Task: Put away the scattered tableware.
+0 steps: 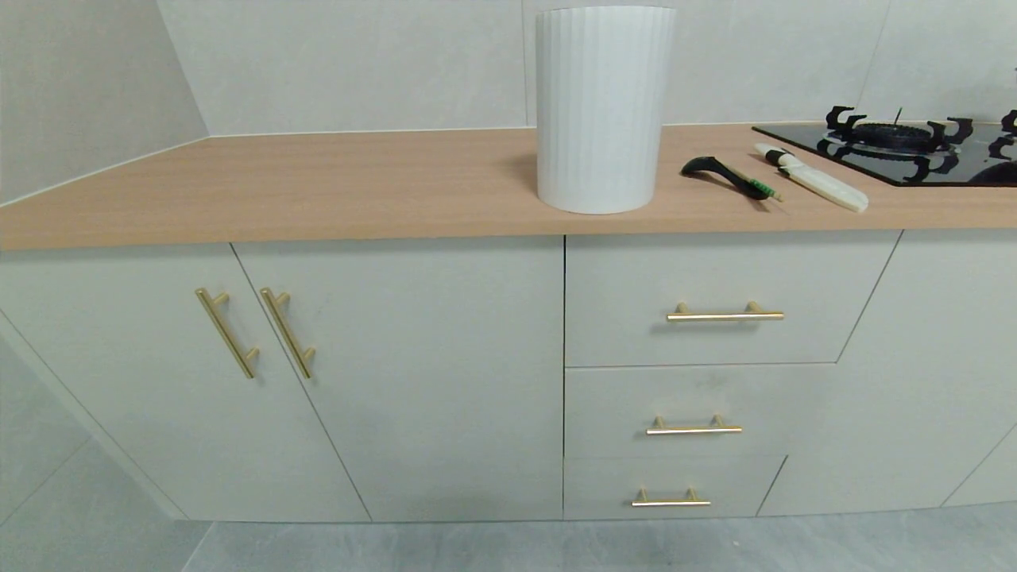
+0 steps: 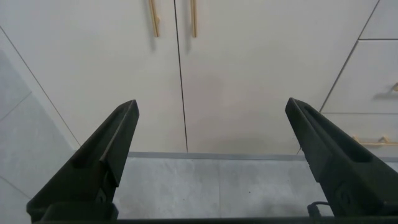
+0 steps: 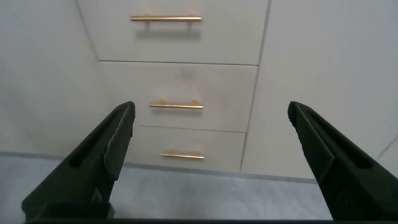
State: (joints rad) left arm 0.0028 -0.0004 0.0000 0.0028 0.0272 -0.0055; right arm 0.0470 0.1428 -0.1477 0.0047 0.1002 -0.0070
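Note:
On the wooden counter (image 1: 318, 187) a tall white ribbed container (image 1: 601, 107) stands near the front edge. To its right lie a black-handled utensil (image 1: 727, 176) and a white knife (image 1: 810, 176) with a white handle. My left gripper (image 2: 211, 112) hangs low in front of the cabinet doors (image 2: 180, 81), open, with nothing between its fingers. My right gripper (image 3: 211, 112) is also held low, facing the stack of drawers (image 3: 177, 74), open and holding nothing.
A black gas hob (image 1: 906, 147) sits at the counter's far right. Below the counter are two doors with gold handles (image 1: 254, 332) and three drawers with gold bar handles (image 1: 725, 315). Grey tiled floor (image 1: 508, 548) lies in front.

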